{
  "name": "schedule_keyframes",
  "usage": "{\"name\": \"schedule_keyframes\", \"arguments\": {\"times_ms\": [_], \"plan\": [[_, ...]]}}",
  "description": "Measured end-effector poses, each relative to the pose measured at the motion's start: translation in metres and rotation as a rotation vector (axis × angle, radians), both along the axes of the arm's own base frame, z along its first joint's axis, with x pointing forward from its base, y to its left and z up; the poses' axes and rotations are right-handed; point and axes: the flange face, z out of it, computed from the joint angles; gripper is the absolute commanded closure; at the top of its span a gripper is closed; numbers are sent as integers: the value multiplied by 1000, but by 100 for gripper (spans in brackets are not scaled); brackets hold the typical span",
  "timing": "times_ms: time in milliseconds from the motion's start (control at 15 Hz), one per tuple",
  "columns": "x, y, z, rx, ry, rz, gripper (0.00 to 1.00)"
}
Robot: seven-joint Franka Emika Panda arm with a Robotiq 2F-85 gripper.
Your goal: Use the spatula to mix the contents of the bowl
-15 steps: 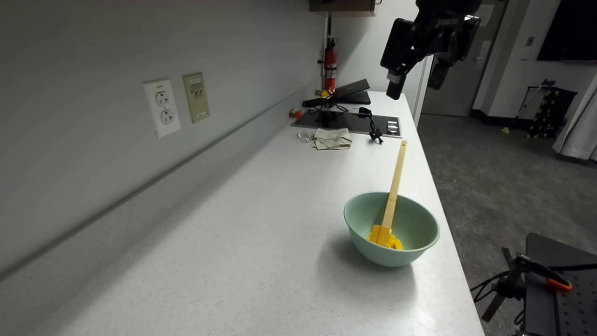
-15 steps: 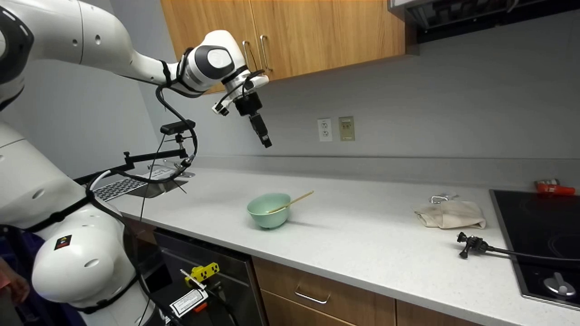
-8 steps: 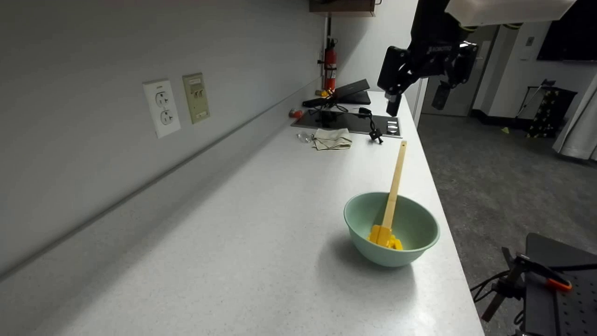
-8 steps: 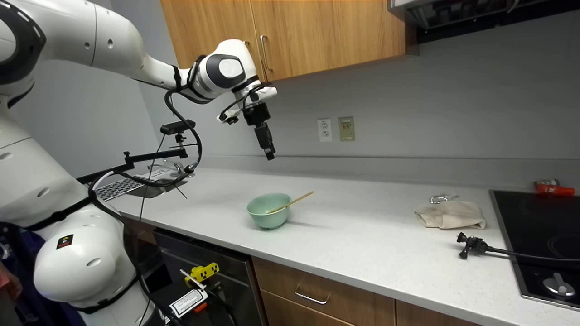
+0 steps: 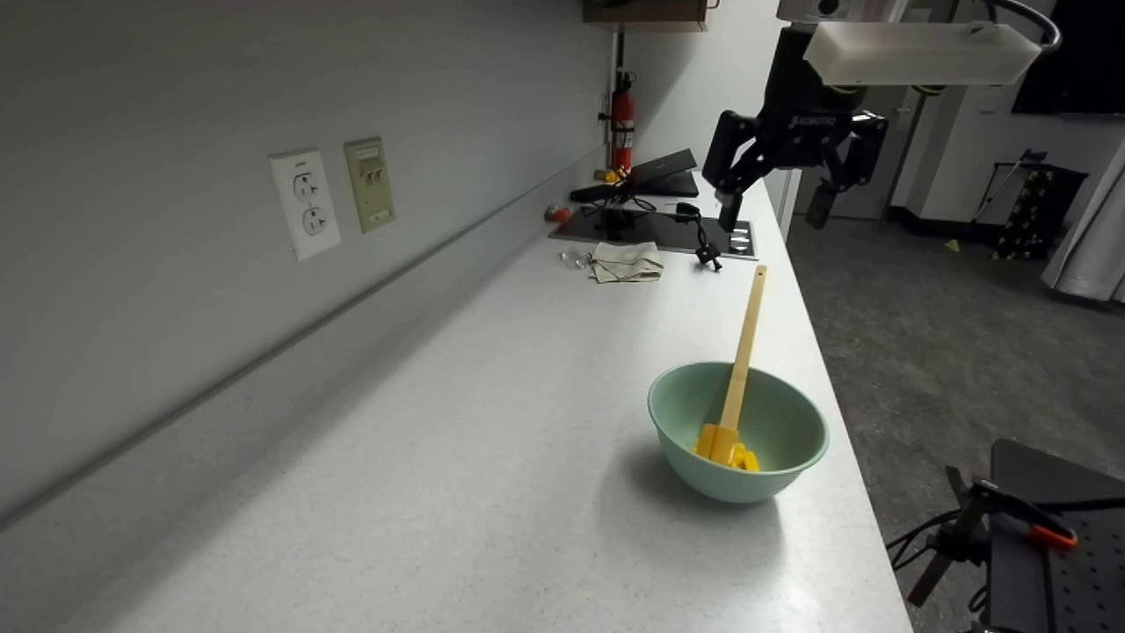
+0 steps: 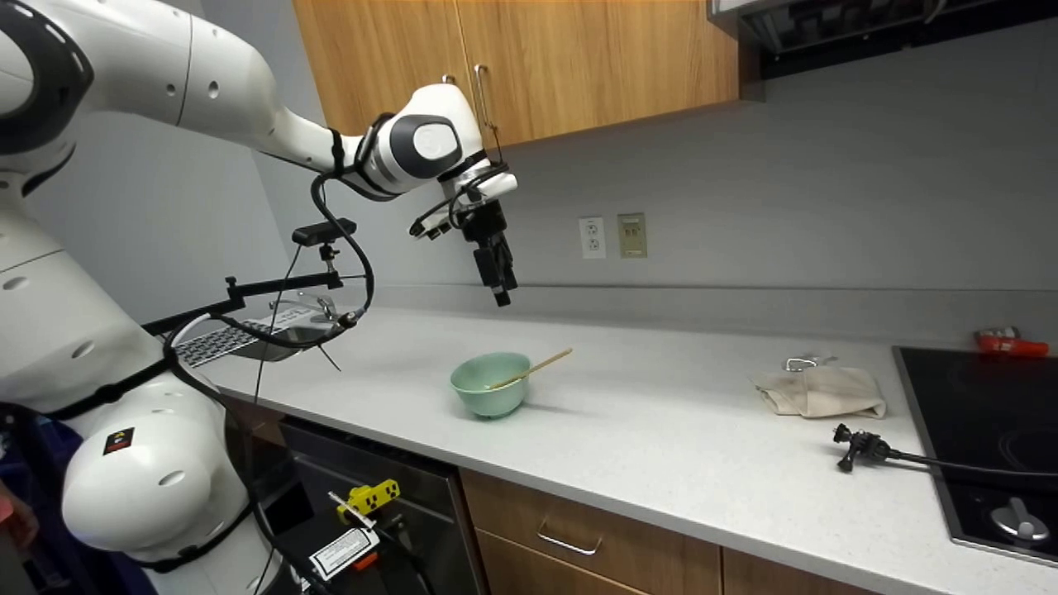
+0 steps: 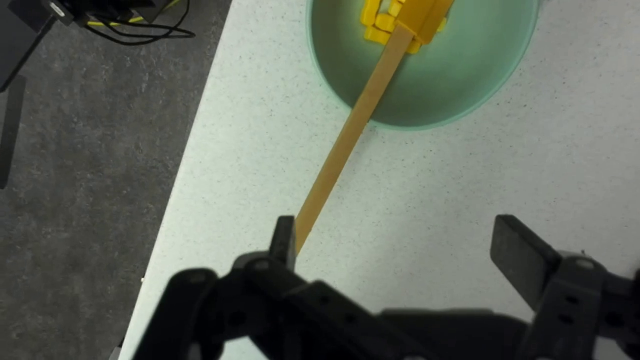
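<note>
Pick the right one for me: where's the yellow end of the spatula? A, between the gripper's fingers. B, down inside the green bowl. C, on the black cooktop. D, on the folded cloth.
B, since the wrist view shows the spatula's yellow end inside the green bowl, among the yellow pieces, with the wooden handle sticking out.

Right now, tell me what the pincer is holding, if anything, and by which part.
Nothing is held: the pincer hangs open in the air, and the spatula leans in the bowl, outside its grasp.
</note>
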Motion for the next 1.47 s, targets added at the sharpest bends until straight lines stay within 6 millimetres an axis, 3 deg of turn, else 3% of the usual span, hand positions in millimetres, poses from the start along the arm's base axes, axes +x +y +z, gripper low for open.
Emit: {"name": "schedule_keyframes", "arguments": {"times_ms": [600,1000,1467], "plan": [[18,-3,-57,-25,15,-129,0],[19,-7,-60,-30,20,-136,0],[30,-29,-87,-111,15,-226,0]]}}
